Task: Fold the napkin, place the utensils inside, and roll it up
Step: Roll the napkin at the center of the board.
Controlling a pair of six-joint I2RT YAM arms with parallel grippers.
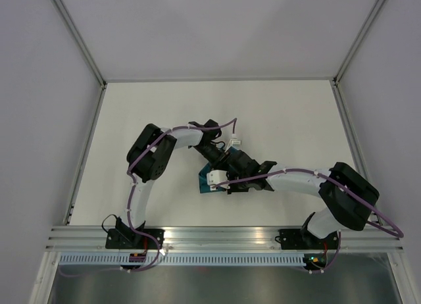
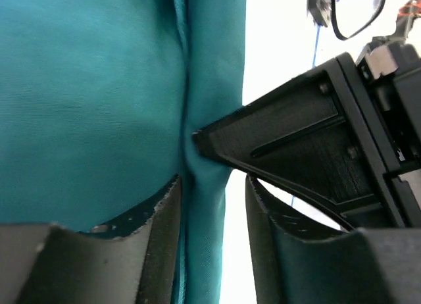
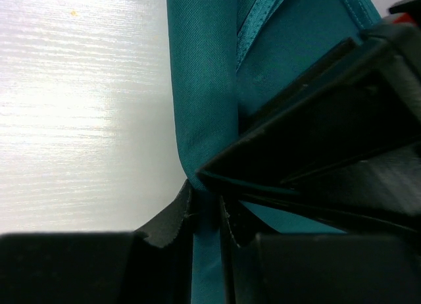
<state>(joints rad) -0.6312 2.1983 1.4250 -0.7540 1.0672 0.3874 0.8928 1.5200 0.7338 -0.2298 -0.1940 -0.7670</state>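
The teal napkin (image 1: 204, 183) lies bunched at the table's middle, mostly hidden under both wrists, which meet above it. In the left wrist view the napkin (image 2: 85, 100) fills the left half. One of its folds runs between the fingers of my left gripper (image 2: 212, 185), which stand apart with white table showing in the gap. A black finger of the right gripper (image 2: 283, 146) presses into that fold from the right. In the right wrist view my right gripper (image 3: 206, 197) is shut on a narrow fold of the napkin (image 3: 204, 87). The utensils are out of view.
The white table (image 1: 276, 113) is walled by grey panels on three sides. An aluminium rail (image 1: 223, 235) with both arm bases runs along the near edge. The left gripper's black body (image 3: 329, 139) crowds the right wrist view.
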